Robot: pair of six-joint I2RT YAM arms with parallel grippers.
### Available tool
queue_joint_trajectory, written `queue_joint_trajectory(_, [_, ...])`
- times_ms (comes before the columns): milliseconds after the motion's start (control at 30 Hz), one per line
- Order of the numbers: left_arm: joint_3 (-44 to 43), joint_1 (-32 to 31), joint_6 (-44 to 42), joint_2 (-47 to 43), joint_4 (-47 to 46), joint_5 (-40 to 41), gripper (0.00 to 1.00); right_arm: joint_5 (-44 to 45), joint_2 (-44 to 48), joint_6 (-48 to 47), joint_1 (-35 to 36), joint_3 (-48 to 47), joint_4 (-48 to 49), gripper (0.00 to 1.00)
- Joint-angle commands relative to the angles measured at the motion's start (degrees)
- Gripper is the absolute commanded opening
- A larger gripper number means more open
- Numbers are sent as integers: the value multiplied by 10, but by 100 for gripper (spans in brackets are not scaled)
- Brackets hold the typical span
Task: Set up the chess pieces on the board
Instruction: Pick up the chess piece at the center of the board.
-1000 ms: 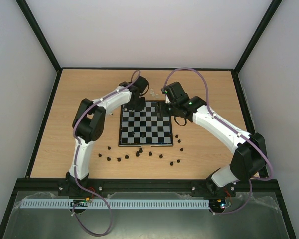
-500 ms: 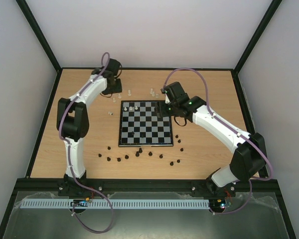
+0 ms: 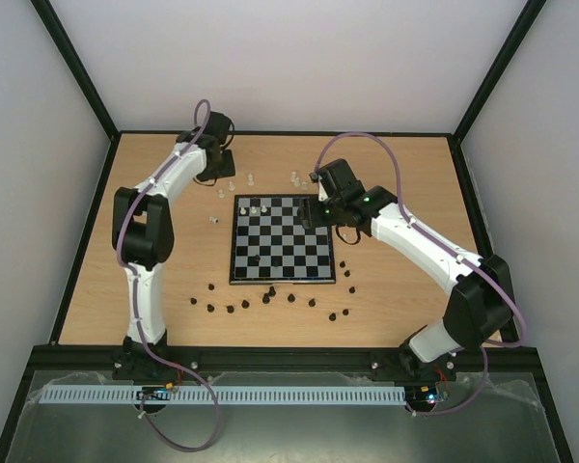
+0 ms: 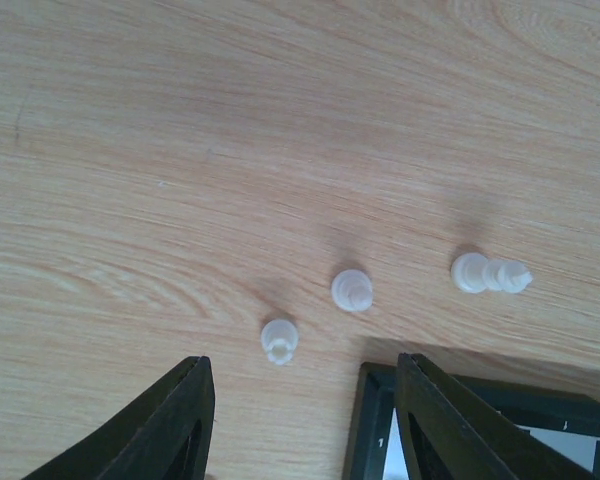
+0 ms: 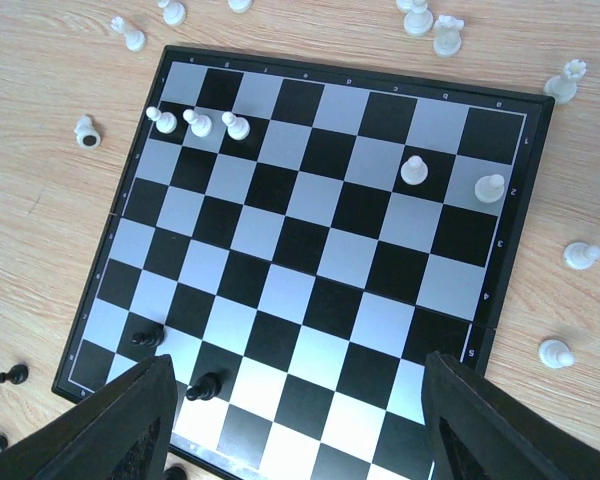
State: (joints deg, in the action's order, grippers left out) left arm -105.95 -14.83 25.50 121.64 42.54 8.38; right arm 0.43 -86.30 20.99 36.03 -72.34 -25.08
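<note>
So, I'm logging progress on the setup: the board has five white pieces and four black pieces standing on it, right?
Not quite. The board does hold five white pieces, but only two black pieces, not four. Both black ones stand near one corner. The right wrist view shows this.

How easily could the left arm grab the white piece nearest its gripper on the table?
Probably yes: the left gripper hovers open just short of the white piece, and nothing stands between them.
</note>
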Motion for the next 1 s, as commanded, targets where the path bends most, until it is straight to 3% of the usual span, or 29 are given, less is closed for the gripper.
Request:
queue_joint_trajectory(0, [-36, -5, -3, 33, 6, -4, 53, -4, -3, 0, 1, 6, 0, 68])
queue_joint_trajectory(500, [-89, -12, -11, 111, 20, -8, 52, -4, 0, -1, 1, 7, 0, 68])
queue_joint_trajectory(967, [-90, -16, -15, 138, 19, -10, 42, -4, -3, -1, 1, 8, 2, 68])
